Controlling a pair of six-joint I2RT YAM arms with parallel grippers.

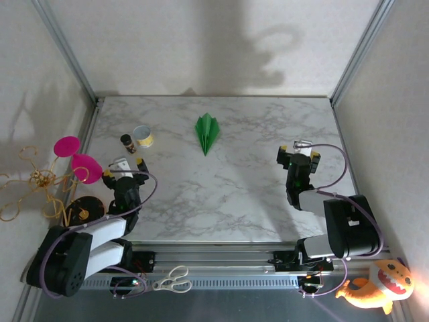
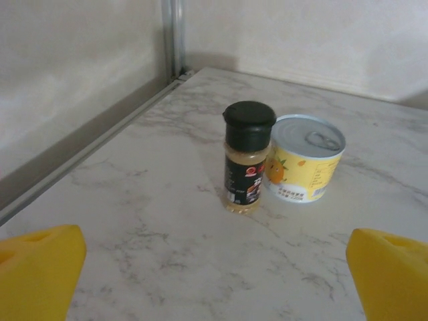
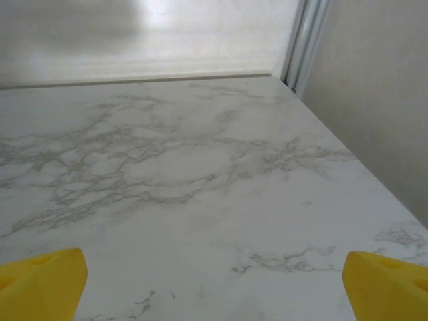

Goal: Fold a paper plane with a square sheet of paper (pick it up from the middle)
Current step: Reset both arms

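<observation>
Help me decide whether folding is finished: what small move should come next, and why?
Probably just pull back and stop: the paper plane lies folded on the table, untouched, and the left fingers and right fingers stand open, empty.

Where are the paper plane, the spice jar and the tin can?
paper plane (image 1: 207, 133): top view, middle of its folded green body.
spice jar (image 2: 248, 160): left wrist view, on its body just below the black cap.
tin can (image 2: 304, 170): left wrist view, on its yellow label.
</observation>
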